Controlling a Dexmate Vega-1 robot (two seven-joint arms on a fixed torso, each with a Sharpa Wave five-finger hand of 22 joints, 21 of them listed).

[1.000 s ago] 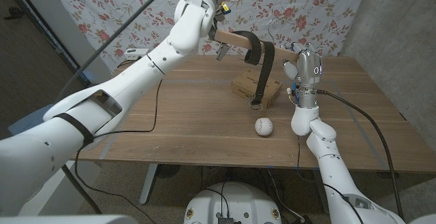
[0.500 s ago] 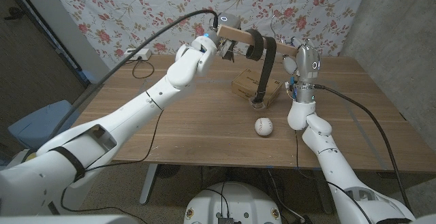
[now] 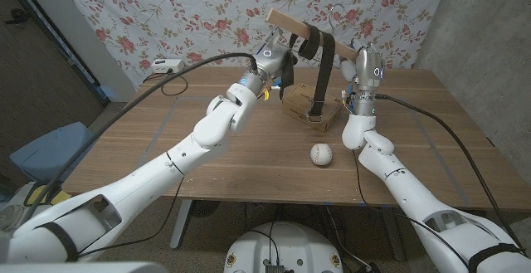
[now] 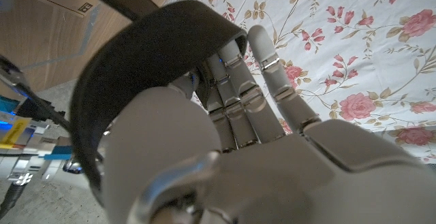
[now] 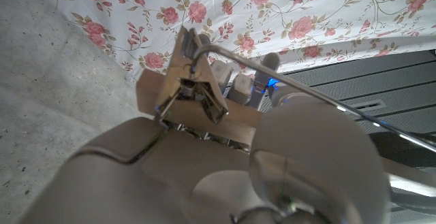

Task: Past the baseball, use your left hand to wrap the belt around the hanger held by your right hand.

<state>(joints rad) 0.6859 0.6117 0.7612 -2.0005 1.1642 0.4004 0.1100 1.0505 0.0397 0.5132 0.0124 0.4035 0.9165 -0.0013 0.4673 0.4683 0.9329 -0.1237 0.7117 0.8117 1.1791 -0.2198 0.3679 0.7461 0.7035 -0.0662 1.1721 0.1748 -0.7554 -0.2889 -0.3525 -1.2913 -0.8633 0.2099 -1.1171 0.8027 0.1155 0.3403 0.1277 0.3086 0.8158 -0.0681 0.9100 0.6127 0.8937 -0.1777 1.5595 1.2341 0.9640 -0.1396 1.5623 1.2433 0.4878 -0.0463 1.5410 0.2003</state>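
Belt (image 3: 319,65) hangs looped over the wooden hanger (image 3: 309,33) your right hand (image 3: 358,67) grips, your left hand (image 3: 278,64) holding its loop just beside, baseball (image 3: 321,153) below on the table (image 3: 207,148).

Materials and surface finishes at the wooden table (image 3: 249,153).
The matt dark belt (image 3: 319,53) is draping a pale wood hanger (image 3: 290,26) with metal clips; glossy white plastic is covering both arms; the cardboard box (image 3: 311,107) is looking matt.

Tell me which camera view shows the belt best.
The head view: the belt shows draped over the wooden hanger, its end hanging toward the cardboard box. The left wrist view shows one dark loop against the left hand. The right wrist view shows the hanger's clip.
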